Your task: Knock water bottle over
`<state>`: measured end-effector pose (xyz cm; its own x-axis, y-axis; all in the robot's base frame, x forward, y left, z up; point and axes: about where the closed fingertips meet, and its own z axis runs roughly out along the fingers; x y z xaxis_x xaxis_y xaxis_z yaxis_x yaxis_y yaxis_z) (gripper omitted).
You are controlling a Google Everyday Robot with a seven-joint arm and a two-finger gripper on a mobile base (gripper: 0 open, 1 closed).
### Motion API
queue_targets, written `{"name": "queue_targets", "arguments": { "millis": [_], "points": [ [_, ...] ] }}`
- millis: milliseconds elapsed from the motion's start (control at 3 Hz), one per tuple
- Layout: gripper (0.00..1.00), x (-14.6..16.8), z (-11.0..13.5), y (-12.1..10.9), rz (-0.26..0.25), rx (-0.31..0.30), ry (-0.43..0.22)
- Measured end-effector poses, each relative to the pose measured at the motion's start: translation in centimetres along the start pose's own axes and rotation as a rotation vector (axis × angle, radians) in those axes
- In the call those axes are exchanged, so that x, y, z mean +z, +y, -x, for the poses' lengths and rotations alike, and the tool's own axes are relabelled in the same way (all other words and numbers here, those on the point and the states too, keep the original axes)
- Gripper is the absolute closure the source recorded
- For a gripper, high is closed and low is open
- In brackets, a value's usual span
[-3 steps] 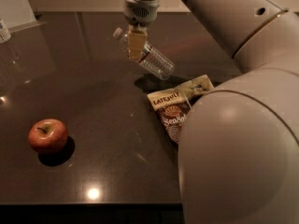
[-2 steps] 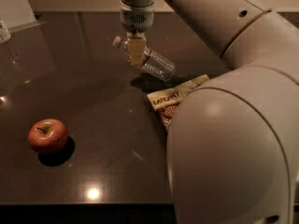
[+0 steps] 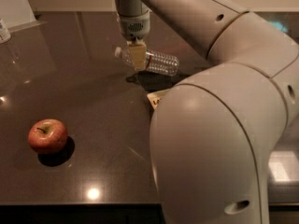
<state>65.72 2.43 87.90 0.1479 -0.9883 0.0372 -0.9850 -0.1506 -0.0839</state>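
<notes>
Gripper (image 3: pixel 138 60) sits at the neck of water bottle (image 3: pixel 163 63), which lies near-horizontal over bench (image 3: pixel 93 120), cap leftward. Grip opening: cannot tell. Apple (image 3: pixel 47 135) well apart.

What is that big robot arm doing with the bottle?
The robot's gripper is right up against the water bottle, near its capped end. The bottle is tipped sideways with its cap pointing left, not standing up, so laying it down looks about done. A red apple sits by itself on the dark table, and the arm hides most of a snack bag.
</notes>
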Motion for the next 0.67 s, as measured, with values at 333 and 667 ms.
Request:
{"name": "queue_targets", "arguments": {
  "millis": [333, 667],
  "points": [
    [0.0, 0.58, 1.15, -2.16, -0.074, -0.002, -0.039],
    [0.0, 0.58, 1.15, -2.16, -0.074, -0.002, -0.039]
  ]
}}
